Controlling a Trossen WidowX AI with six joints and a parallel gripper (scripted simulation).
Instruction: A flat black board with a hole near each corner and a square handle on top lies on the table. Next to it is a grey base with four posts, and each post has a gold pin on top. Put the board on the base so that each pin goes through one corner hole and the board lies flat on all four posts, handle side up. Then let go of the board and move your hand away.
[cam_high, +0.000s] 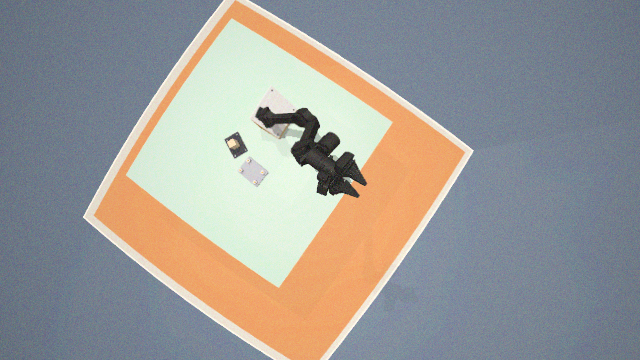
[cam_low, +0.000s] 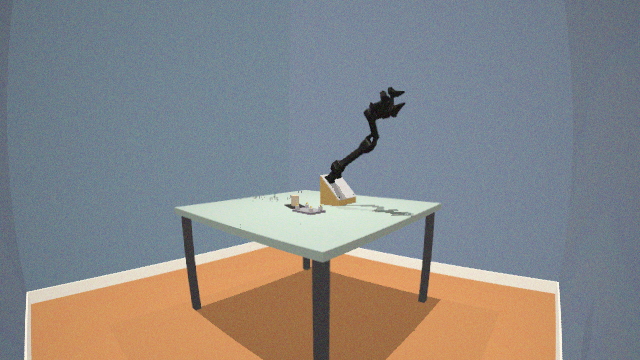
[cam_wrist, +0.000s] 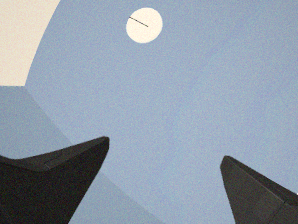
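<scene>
Gripper (cam_high: 363, 191) (cam_low: 404, 99) (cam_wrist: 166, 153) wide and empty, I'm raised high; the black board (cam_high: 241, 149) lies beside the grey base (cam_high: 253, 172) (cam_low: 311, 213), seemingly close enough that a sloppy approach could knock its pins.

Setting: a bare room, type not determinable; reads nearest to a small lab or test space. Evidence: a square pale-green table (cam_high: 210, 100) (cam_low: 300, 230) on dark straight legs, with a black robot arm (cam_high: 306, 125) (cam_low: 354, 152) mounted on a wedge-shaped stand (cam_high: 276, 100) (cam_low: 330, 195) inboard of the worktop's edges. Below and beyond the worktop's corners, orange floor (cam_high: 400, 200) (cam_low: 90, 310) runs to off-white skirting (cam_high: 430, 120) (cam_low: 500, 275). Plain blue-grey walls (cam_high: 525, 75) (cam_low: 430, 60) rise behind the far edges.
</scene>
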